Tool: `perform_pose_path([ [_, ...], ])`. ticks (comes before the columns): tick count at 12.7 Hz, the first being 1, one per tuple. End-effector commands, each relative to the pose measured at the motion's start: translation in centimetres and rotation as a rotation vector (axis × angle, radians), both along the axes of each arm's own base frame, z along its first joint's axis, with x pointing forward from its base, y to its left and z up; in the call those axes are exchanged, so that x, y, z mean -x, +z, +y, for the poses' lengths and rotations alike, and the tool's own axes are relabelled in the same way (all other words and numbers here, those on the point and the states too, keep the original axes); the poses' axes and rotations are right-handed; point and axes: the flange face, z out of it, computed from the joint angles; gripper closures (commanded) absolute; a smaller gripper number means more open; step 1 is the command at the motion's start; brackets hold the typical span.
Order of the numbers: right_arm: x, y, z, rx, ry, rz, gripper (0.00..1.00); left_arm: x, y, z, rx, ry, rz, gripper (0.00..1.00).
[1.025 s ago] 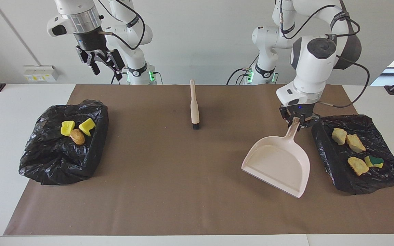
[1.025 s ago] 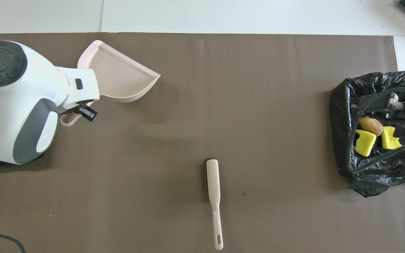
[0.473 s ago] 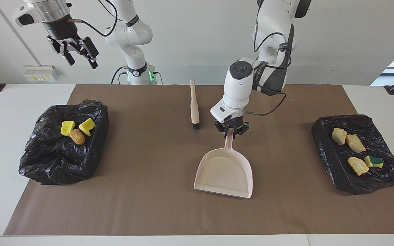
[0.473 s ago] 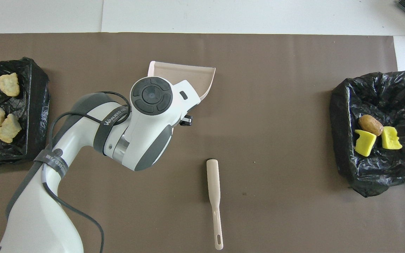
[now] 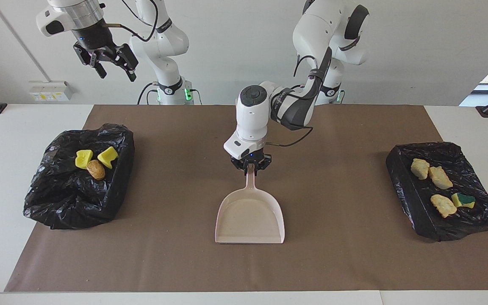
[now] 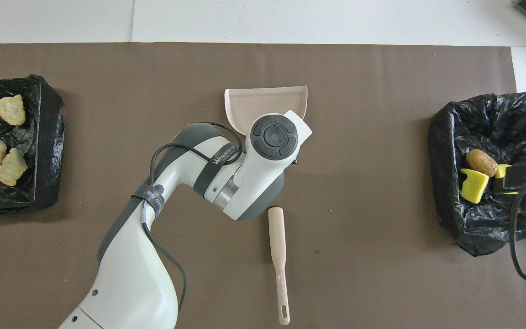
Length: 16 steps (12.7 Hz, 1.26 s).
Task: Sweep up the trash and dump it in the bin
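Now, the left gripper (image 5: 250, 165) sits low over the middle of the brown mat (image 5: 176, 262), fingers clamped on the tip of the dustpan's handle. The pink dustpan (image 5: 250, 216) stretches away from that gripper, farther from the robots, its open lip on the mat; the pan looks bare inside. In the overhead view the arm's wrist covers the handle, and only the pan's wide end (image 6: 266, 103) shows. The beige hand brush (image 6: 278, 256) lies flat on the mat, nearer to the robots than the left gripper and slightly toward the right arm's end, apart from gripper and pan. The trash is all in two black-bagged bins, well away from the gripper to either side. In the bin at the left arm's end (image 5: 405, 190): three golden-brown lumps (image 5: 440, 177) and one yellow wedge with a green face (image 5: 463, 200). In the bin at the right arm's end (image 5: 57, 203): two yellow wedges (image 5: 84, 158) and one brown lump (image 5: 95, 169), touching each other. The right gripper (image 5: 112, 63) hangs high in the air, up near its arm's base, over the table edge by that bin, fingers spread and holding nothing; that arm waits.
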Motion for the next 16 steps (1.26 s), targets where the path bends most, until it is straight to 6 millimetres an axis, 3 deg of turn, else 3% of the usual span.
perform_pose_path([
  [1, 0.6, 0.3, -1.0, -0.019, 0.04, -0.008, 0.0, -0.9, 0.0, -0.2, 0.003, 0.018, -0.014, 1.0],
  [2, 0.7, 0.2, -1.3, -0.009, 0.072, -0.003, 0.0, -0.9, 0.0, -0.2, 0.007, 0.021, -0.01, 1.0],
  [4, 2.1, -0.4, -3.1, 0.005, 0.069, 0.012, 0.0, -0.8, 0.0, -0.3, 0.014, 0.022, -0.008, 0.64],
  [5, 2.2, -0.5, -3.7, 0.005, 0.056, 0.013, 0.0, -0.9, 0.1, -0.4, 0.022, 0.021, -0.017, 0.53],
  [6, 2.1, -0.4, -3.7, 0.003, 0.046, 0.01, 0.0, -1.0, 0.3, -0.3, 0.021, 0.018, -0.029, 0.46],
  [8, 1.9, -0.1, -3.1, -0.012, 0.049, -0.004, 0.0, -1.5, 0.7, 0.9, 0.019, 0.022, -0.031, 0.43],
  [10, 1.9, 0.2, -2.7, -0.012, 0.057, -0.012, 0.0, -1.5, 2.2, 2.5, 0.012, 0.025, -0.041, 0.04],
  [11, 1.8, 0.2, -2.6, -0.011, 0.058, -0.015, 0.0, -2.0, 3.6, 4.9, 0.004, 0.007, -0.051, 0.0],
  [16, 1.8, 0.5, -2.4, -0.004, 0.07, -0.03, 0.0, -2.2, 10.5, 17.1, -0.006, -0.103, -0.077, 0.0],
])
